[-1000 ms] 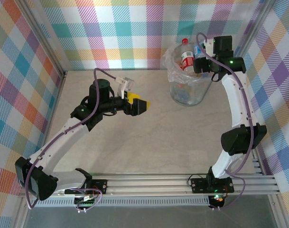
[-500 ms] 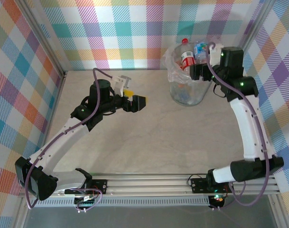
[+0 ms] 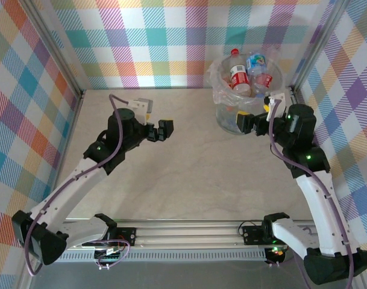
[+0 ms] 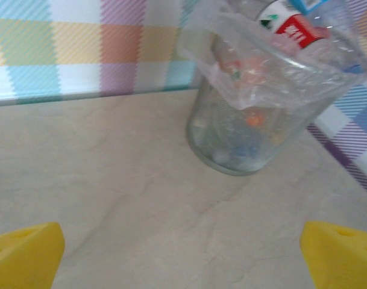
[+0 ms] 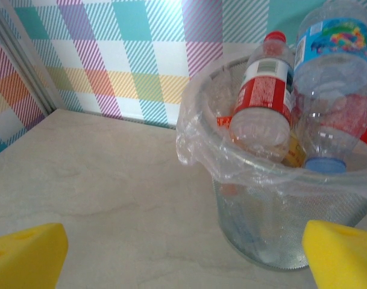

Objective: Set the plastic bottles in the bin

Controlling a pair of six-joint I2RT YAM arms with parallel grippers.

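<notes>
The bin (image 3: 228, 118) stands at the back right of the table, lined with a clear bag and heaped with plastic bottles. On top lie a red-labelled bottle (image 3: 238, 76), a blue-labelled one (image 3: 255, 61) and another red one (image 3: 265, 81). My right gripper (image 3: 254, 118) hangs open and empty just in front of the bin's near side. In the right wrist view the bin (image 5: 273, 232) is close ahead, holding the red-labelled bottle (image 5: 264, 90) and the blue-labelled bottle (image 5: 331, 42). My left gripper (image 3: 165, 129) is open and empty over the table's middle left, facing the bin (image 4: 255, 129).
Plaid walls close the table at the back and both sides, with metal corner posts. Bare marble-patterned tabletop (image 3: 195, 174) stretches between the arms. An aluminium rail (image 3: 195, 232) runs along the near edge by the arm bases.
My right gripper has drawn back from over the bin's rim to its near side and opened wide. The left arm has pulled back slightly to the left.
</notes>
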